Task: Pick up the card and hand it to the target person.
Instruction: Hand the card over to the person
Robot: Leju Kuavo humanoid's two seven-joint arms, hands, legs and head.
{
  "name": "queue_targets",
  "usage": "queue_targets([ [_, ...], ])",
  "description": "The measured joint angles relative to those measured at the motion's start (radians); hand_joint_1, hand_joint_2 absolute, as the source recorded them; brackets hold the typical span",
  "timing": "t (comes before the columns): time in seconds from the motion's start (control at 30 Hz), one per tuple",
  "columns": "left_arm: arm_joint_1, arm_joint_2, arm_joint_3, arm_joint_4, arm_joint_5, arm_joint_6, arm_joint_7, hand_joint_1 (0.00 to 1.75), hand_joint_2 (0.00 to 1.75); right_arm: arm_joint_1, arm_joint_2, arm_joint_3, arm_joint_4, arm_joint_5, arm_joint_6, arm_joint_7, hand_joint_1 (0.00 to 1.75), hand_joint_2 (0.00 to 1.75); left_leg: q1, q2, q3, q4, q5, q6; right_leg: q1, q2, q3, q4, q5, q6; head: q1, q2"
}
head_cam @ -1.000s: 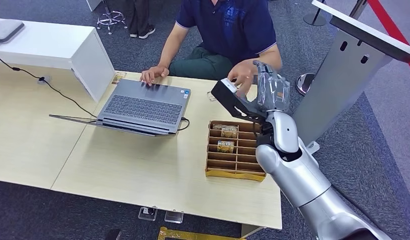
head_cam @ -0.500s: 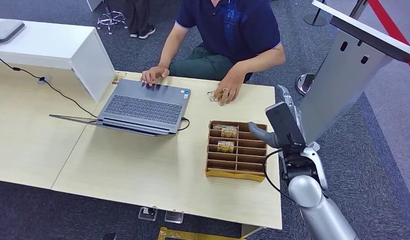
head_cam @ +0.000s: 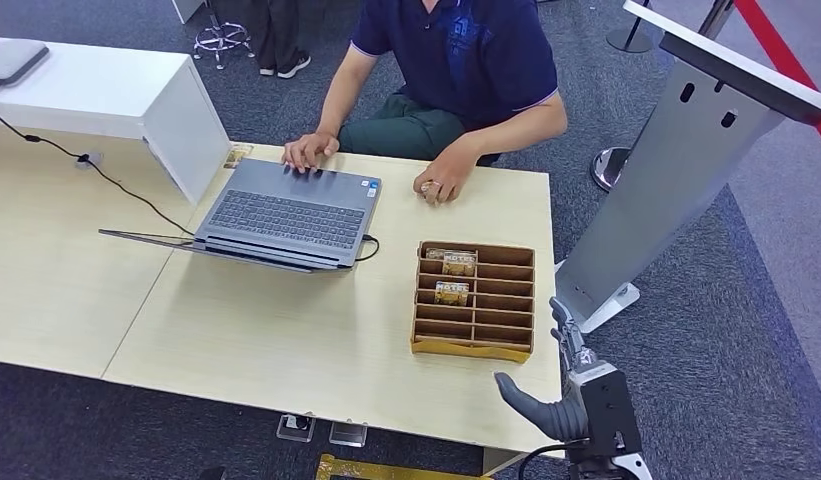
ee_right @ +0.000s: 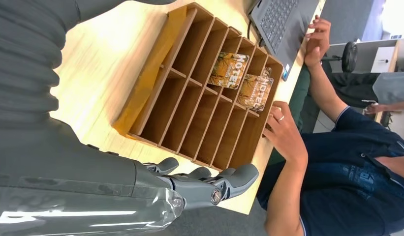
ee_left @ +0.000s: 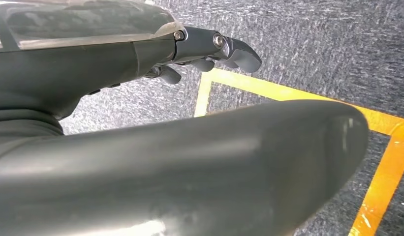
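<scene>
1. The thin printed card with brown artwork [head_cam: 430, 187] lies under the seated person's hand [head_cam: 438, 186] on the pale wooden desk [head_cam: 286, 330], well ahead of my right hand [head_cam: 576, 395]; I judge the handover done.
2. Three similar cards [ee_right: 244, 81] stand in the slotted brown wooden box [head_cam: 474, 300], between my hand and the person.
3. They look light, stiff and slick; I would pinch one by its exposed top edge.
4. My right hand holds nothing, fingers loosely apart.
5. My left hand [ee_left: 155, 123] hangs over carpet, empty, fingers uncurled.
</scene>
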Motion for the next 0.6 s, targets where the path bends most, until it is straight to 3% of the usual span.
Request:
queue_targets([
  [0.6, -0.002, 0.000, 0.002, 0.000, -0.009, 0.012, 0.025, 0.00, 0.00, 0.003, -0.008, -0.020, -0.007, -0.042, 0.021, -0.003, 0.00, 1.75, 0.000, 0.000, 0.000, 0.000, 0.000, 0.000, 0.000, 0.000, 0.000, 0.000, 0.000, 0.000, 0.000, 0.000],
])
